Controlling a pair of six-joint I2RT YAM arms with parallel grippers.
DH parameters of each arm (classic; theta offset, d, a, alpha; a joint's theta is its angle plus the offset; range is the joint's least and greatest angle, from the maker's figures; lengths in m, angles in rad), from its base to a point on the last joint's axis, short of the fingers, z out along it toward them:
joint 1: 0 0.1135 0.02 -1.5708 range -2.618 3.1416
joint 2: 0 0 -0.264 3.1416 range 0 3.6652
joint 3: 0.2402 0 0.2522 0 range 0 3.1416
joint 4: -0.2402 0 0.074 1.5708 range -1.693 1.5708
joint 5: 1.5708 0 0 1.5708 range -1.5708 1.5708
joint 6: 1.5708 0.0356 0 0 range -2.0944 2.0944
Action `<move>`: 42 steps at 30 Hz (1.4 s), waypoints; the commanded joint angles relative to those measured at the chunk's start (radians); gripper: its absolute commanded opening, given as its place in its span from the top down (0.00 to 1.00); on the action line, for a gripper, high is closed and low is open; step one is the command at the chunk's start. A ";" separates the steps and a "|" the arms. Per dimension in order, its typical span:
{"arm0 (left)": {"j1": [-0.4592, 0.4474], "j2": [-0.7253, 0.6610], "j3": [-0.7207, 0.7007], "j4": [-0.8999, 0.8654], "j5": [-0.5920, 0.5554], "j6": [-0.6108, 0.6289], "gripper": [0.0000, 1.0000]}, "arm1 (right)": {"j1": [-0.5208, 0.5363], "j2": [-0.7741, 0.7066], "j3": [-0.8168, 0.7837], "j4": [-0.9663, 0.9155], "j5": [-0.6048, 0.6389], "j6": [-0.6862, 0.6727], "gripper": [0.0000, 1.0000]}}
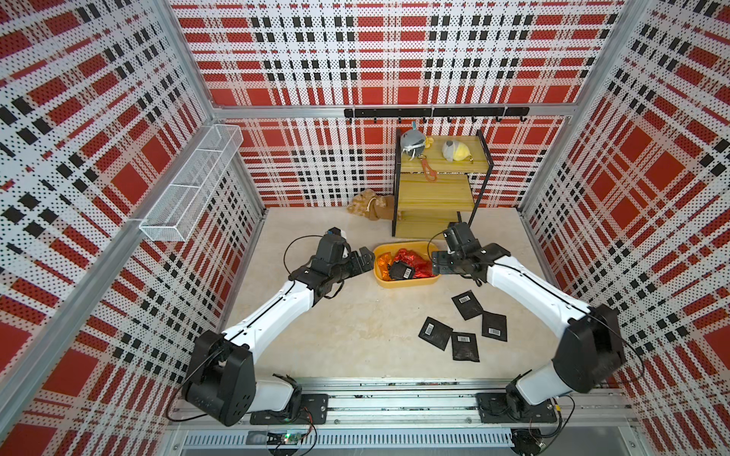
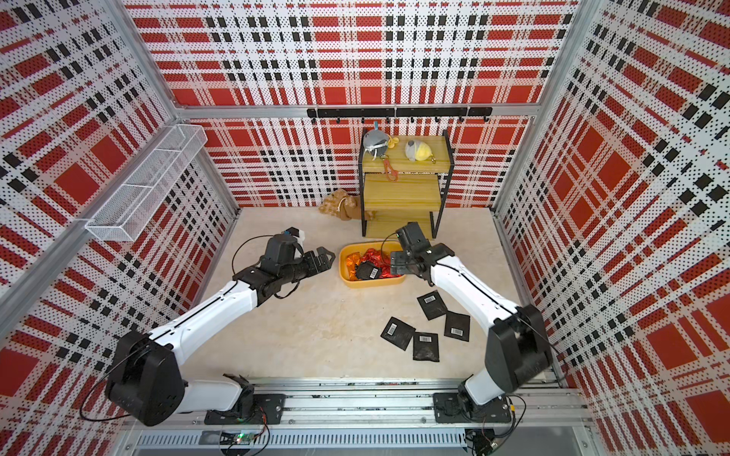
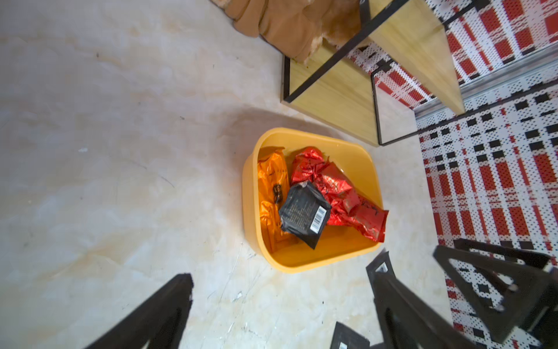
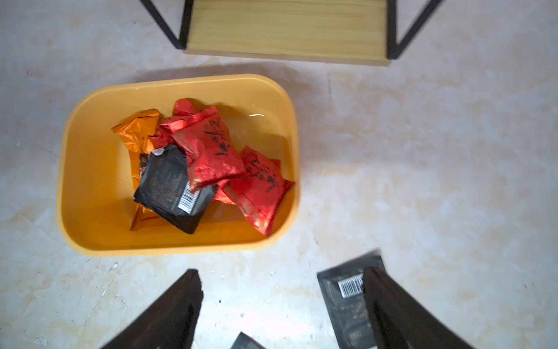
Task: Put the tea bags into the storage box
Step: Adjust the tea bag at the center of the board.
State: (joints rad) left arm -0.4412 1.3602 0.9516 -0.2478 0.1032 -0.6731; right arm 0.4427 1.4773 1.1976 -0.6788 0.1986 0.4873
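The yellow storage box (image 1: 399,285) lies with its long axis across the table (image 1: 355,316), just before the wooden shelf (image 1: 434,193). It holds an orange foil packet (image 1: 382,262), crumpled red foil packets (image 1: 412,258) and a black sachet (image 1: 401,271), with one red corner poking over the right-end rim. Four black sachets (image 1: 465,346) lie flat beside the right arm, with open tabletop near and left of the box. The left gripper (image 1: 367,258) at the box's left end and the right gripper (image 4: 282,270) at its right end are both spread wide, holding nothing.

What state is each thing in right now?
Tub: upright, partly filled.
Red packets: in tub, crumpled.
Orange packet: in tub.
Black sachet: in tub, atop orange packet.
Four sachets: flat on table, outside tub.
Left end effector: open, empty.
Right end effector: open, empty.
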 commanded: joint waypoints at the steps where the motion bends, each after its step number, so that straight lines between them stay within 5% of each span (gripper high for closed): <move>1: -0.038 -0.019 -0.035 -0.007 -0.037 -0.008 0.01 | -0.087 -0.048 -0.150 -0.010 -0.099 0.111 0.11; 19: -0.276 0.103 -0.017 0.069 -0.050 -0.090 0.01 | -0.630 -0.241 -0.516 -0.009 -0.349 0.079 0.10; 38: -0.361 0.318 0.106 0.108 0.045 -0.052 0.00 | -0.674 -0.172 -0.661 0.136 -0.644 0.132 0.14; 42: -0.407 0.373 0.180 0.110 0.058 -0.059 0.03 | -0.673 -0.204 -0.632 0.097 -0.596 0.122 0.15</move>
State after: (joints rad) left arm -0.8173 1.7008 1.0763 -0.1642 0.1398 -0.7361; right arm -0.2256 1.2739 0.5713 -0.5339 -0.4080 0.6147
